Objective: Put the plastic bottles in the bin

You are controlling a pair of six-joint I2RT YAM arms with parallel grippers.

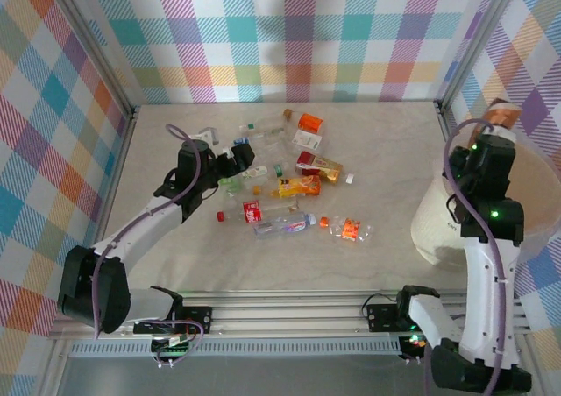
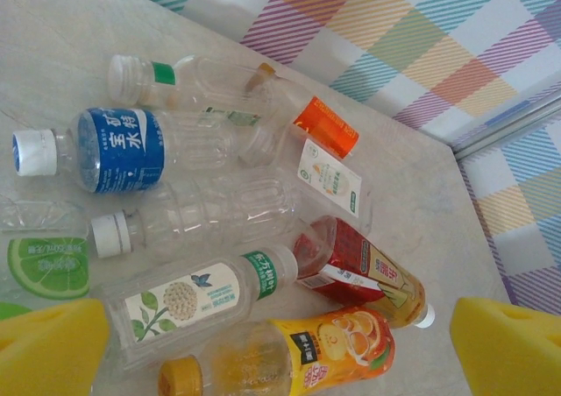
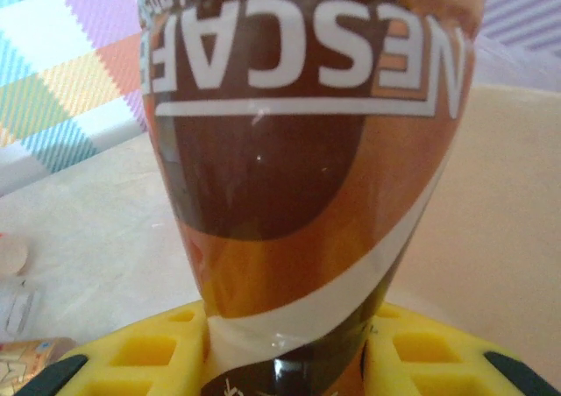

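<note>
Left tool: jaws spread wide and holding nothing, poised at the left side of the scattered plastic bottles.
Right tool: yellow pads clamped on the narrow end of a brown-labelled coffee bottle, raised over the bin.
Bin: cream-white, standing at the right edge of the surface.
Heap: lies mid-surface toward the far edge. A blue-labelled bottle, a red-labelled bottle and an orange-labelled bottle lie on their sides, close together.
</note>
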